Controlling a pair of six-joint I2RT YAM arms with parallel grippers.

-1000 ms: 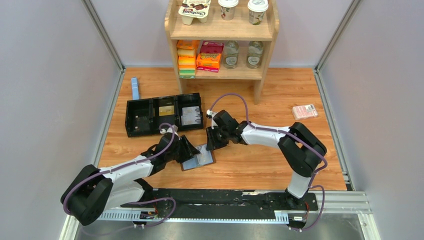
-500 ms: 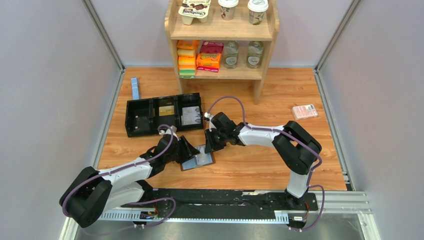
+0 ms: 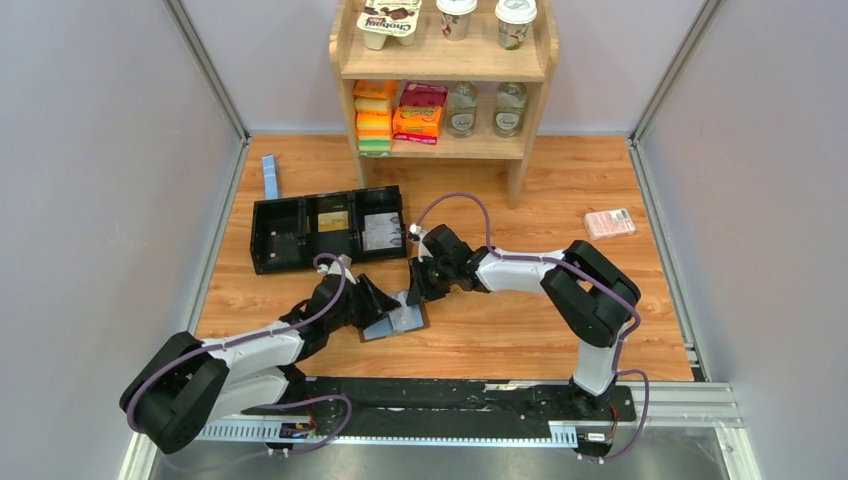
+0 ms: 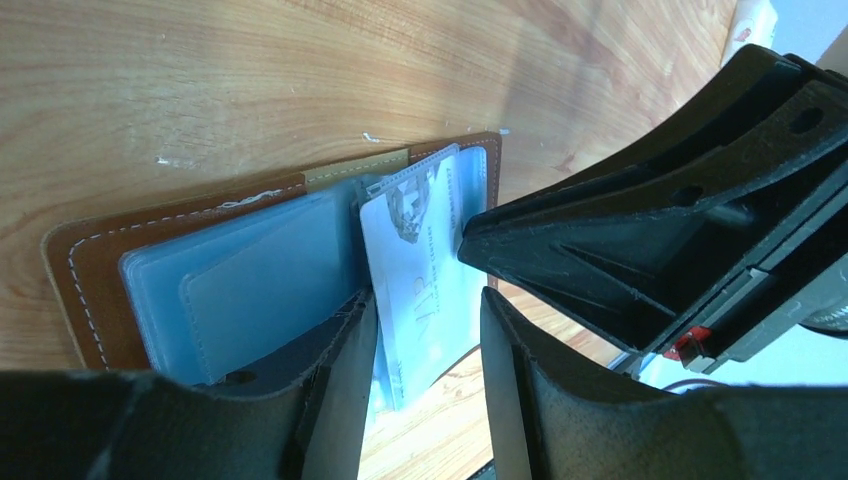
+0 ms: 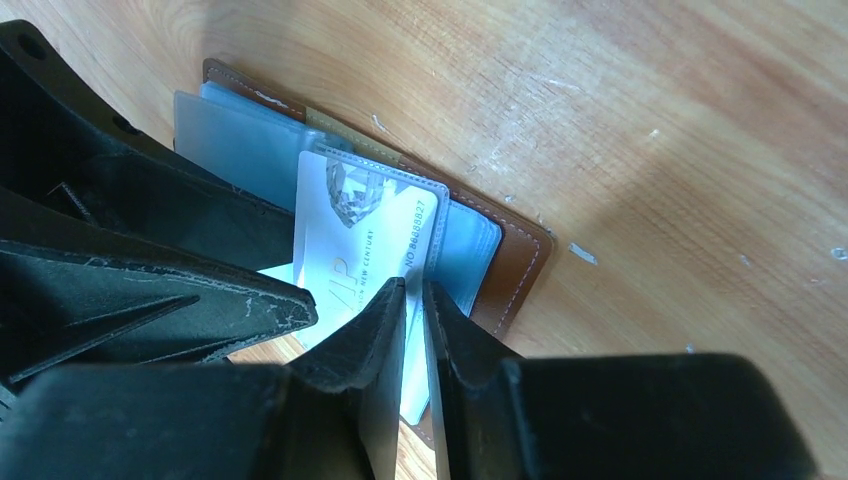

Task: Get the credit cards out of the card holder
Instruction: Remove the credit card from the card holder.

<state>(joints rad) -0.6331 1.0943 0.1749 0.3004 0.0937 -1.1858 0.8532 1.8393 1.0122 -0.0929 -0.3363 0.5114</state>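
Near the front middle of the table (image 3: pixel 520 330), the card holder (image 3: pixel 400 318) lies open and flat, brown edging round blue-grey clear pockets, with both grippers crowded over it; a pale credit card (image 5: pixel 360 235) printed VIP sits askew on one half, its far end tucked in a clear sleeve (image 5: pixel 455 235); the right gripper (image 5: pixel 413 287) has its jaws drawn nearly together, the card's long edge running into the slit between them, though whether they truly bite the card or only close around it I cannot tell from the wrist view; the left gripper (image 4: pixel 428 300) stands about half open and empty, its fingers (image 4: pixel 340 380) straddling the near end of the card and, I judge, closing to grip it; to do the pull well, the left should take the card alone, not the sleeve with it, and draw low and straight along the pocket's length while the right stops the leather from lifting or sliding; a skewed pull could jam a corner in the sleeve seam; farther back the long black tray (image 3: pixel 300 262) holds a tan card-like piece (image 3: pixel 333 221) in its middle compartment and a pale one (image 3: pixel 381 232) in the right; the wooden shelf (image 3: pixel 445 68) behind carries cups (image 3: pixel 457 18), bottles (image 3: pixel 462 108) and boxes (image 3: pixel 417 122)
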